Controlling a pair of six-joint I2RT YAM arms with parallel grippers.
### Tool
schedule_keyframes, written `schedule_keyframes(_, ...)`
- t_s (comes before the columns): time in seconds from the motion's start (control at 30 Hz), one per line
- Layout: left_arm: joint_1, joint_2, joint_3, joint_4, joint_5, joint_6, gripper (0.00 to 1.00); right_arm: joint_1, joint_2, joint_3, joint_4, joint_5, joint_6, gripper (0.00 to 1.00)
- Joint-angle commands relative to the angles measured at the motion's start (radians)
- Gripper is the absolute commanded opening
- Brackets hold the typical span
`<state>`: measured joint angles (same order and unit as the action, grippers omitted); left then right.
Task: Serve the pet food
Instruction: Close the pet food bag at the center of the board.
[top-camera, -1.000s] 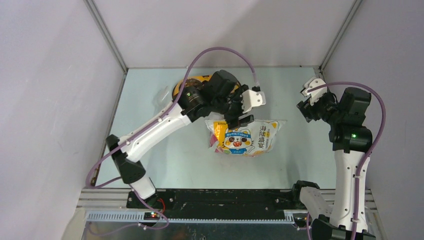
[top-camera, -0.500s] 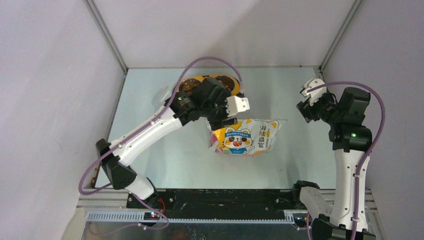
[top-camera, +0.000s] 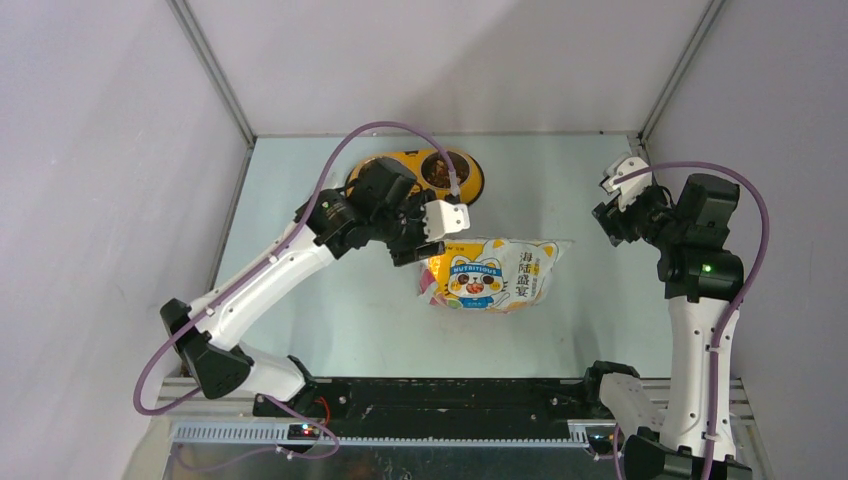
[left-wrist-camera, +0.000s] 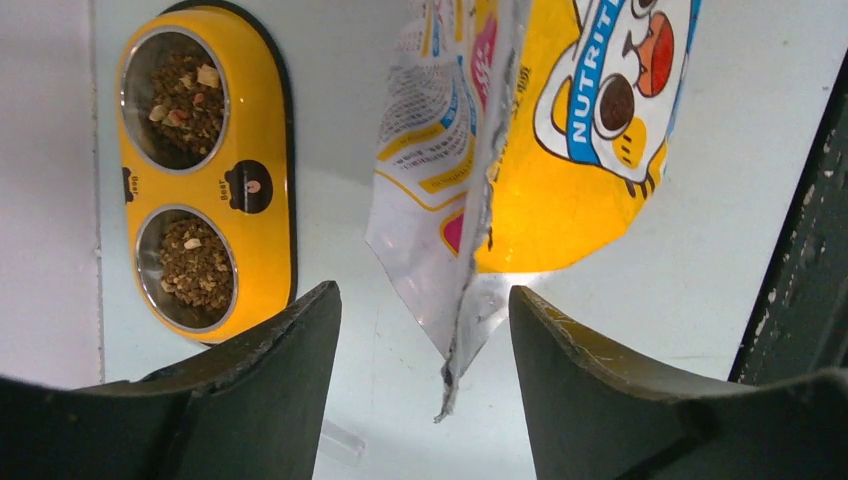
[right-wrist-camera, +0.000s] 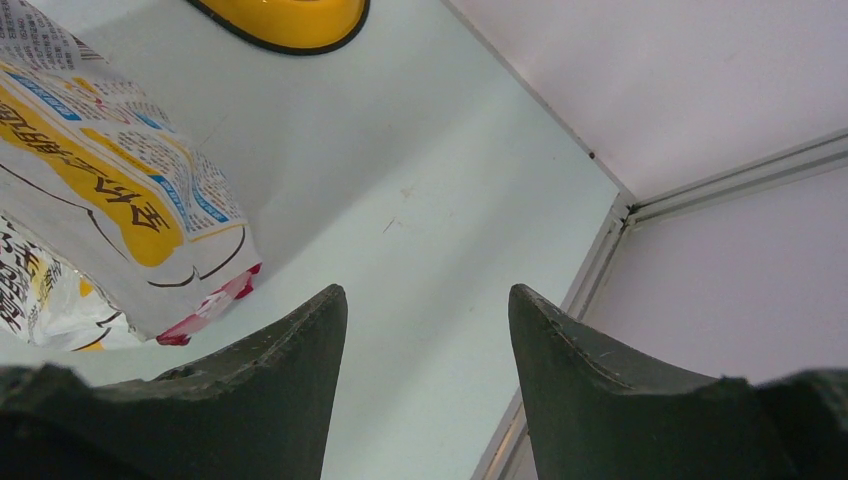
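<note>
Kibble (left-wrist-camera: 185, 95) sits in both cups of yellow bowl (left-wrist-camera: 268, 120), at 11 o'clock from bag (top-camera: 495, 275) lying on worktop (top-camera: 330, 300). Left jaws spread, empty, over bag's 9 o'clock edge. Right jaws spread, empty, at bag's 2 o'clock. Serving looks done. Next probably needs clean pinch on yellow bowl.

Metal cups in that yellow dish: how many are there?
2, in the yellow double bowl: one cup upper in the left wrist view, the second cup just below. Both hold kibble; none seems hidden.
</note>
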<state>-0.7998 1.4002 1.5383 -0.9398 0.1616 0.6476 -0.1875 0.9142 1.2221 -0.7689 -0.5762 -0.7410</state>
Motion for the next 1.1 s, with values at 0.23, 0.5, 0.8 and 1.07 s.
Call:
schedule_keyframes(0.23,0.016,-0.018,-0.001,-0.016,-0.059,0.027,0.19,-0.004,-0.003,-0.001,0.009,-0.025,-0.002,0.63)
schedule_keyframes(0.5,0.066,0.045,0.172,-0.095,0.091,-0.005,0.00,-0.004,0.012,-0.001,0.004,-0.065,0.002,0.64)
schedule_keyframes(0.8,0.097,-0.071,0.081,-0.010,-0.003,-0.059,0.98,-0.004,0.019,0.025,-0.036,-0.108,0.024,0.73)
schedule_keyframes(1.07,0.386,-0.277,-0.041,0.111,0.084,-0.189,1.00,-0.004,-0.025,0.016,0.019,0.022,0.205,1.00)
